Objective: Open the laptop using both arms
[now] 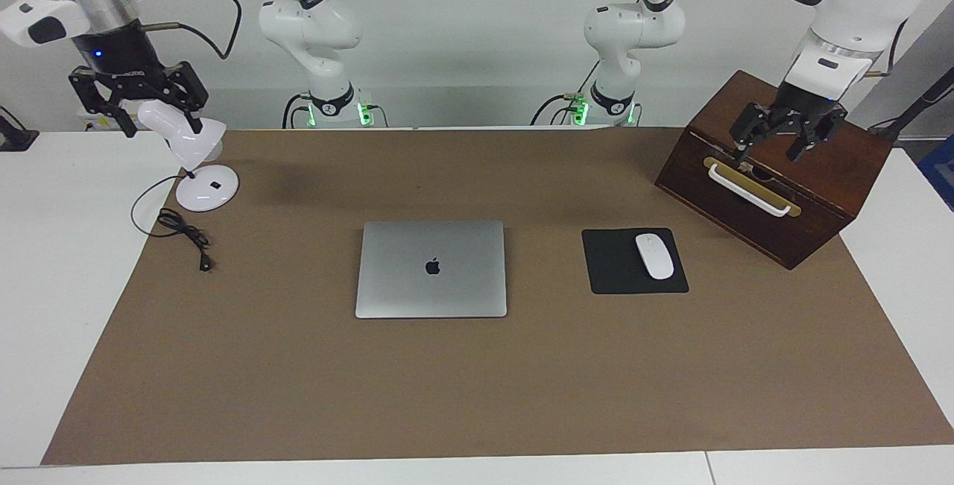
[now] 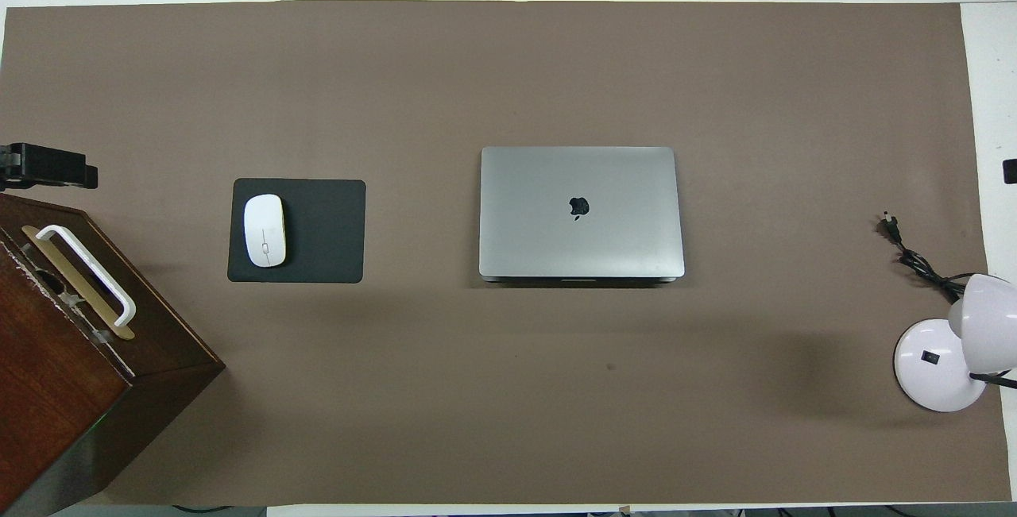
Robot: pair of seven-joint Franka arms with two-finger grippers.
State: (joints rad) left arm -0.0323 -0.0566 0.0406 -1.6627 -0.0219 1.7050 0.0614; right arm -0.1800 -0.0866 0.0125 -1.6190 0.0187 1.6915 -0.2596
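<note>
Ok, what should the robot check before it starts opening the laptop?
1. Laptop shut, flat on the mat: ok.
2. Lid bare: ok.
3. Mouse on its pad, apart from the laptop: ok.
4. Left end effector open and at the laptop: not ok, it is over the wooden box.
5. Right end effector open and at the laptop: not ok, it is at the lamp.
6. Right end effector clear of the lamp: cannot tell.

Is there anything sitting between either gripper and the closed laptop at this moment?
Nothing visible blocks either. The left gripper hangs open over the wooden box; the mouse pad lies flat toward the laptop. The right gripper is open by the lamp.
</note>
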